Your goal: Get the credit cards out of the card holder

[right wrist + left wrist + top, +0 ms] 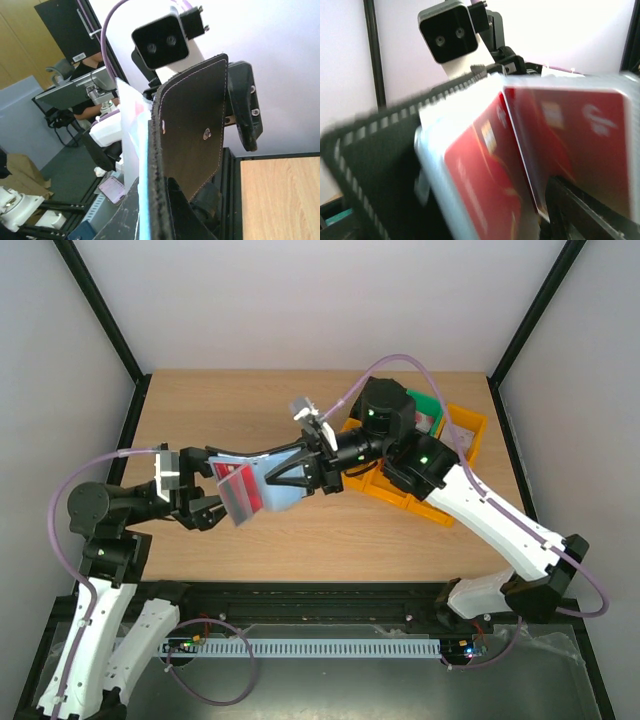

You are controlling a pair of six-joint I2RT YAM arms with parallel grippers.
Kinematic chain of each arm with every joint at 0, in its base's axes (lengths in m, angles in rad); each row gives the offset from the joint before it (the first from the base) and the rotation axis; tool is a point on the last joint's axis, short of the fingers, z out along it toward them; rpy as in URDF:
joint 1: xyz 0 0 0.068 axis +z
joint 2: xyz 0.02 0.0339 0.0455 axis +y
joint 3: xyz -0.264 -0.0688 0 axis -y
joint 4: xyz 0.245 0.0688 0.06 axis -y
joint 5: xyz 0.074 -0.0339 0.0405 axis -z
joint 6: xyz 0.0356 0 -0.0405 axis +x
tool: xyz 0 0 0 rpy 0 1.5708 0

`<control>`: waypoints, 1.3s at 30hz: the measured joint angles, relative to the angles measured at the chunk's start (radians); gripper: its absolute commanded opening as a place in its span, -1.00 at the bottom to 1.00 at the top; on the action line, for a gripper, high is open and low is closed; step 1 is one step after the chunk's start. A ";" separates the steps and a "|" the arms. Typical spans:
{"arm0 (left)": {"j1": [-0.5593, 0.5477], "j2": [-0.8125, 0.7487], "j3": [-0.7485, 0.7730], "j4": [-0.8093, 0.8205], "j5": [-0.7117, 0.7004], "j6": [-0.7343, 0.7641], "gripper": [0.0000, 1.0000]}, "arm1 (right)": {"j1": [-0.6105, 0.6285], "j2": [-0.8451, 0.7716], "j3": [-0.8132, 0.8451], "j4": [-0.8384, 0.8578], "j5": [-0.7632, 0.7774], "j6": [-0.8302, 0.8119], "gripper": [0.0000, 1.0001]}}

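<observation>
The card holder (282,492), black outside with blue-grey inner faces, hangs open in the air over the table's middle. My right gripper (296,476) is shut on its right side. In the right wrist view it stands edge-on as a black stitched flap (192,125) with a pale card (131,125) behind it. My left gripper (212,498) is closing on a red card (240,492) at the holder's left end. In the blurred left wrist view this red card (575,145) stands apart from a second red card (475,185) lying in the holder's pale pocket, with the black cover (380,165) at the left.
A yellow bin (468,430) and a green bin (432,406) stand at the back right under the right arm. The bare wooden table (220,410) lies below both grippers. A black frame post (374,55) runs along the left side.
</observation>
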State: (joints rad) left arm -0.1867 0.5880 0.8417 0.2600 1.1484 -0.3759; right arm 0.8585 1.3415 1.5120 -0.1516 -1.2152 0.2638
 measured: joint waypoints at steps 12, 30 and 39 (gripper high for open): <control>-0.011 -0.003 -0.003 -0.107 -0.076 0.049 -0.95 | 0.006 0.045 -0.012 -0.019 0.102 -0.047 0.19; -0.037 0.247 0.126 -0.749 -1.178 0.820 -0.95 | -0.006 -0.001 -0.101 -0.075 0.581 0.042 -0.12; -0.027 0.167 0.148 -0.588 -0.396 0.305 -0.95 | 0.061 0.037 -0.154 0.171 0.369 0.175 -0.30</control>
State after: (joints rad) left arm -0.2142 0.7551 0.9897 -0.3283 0.7528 -0.0708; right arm 0.9195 1.3785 1.3579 0.0193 -0.8463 0.4389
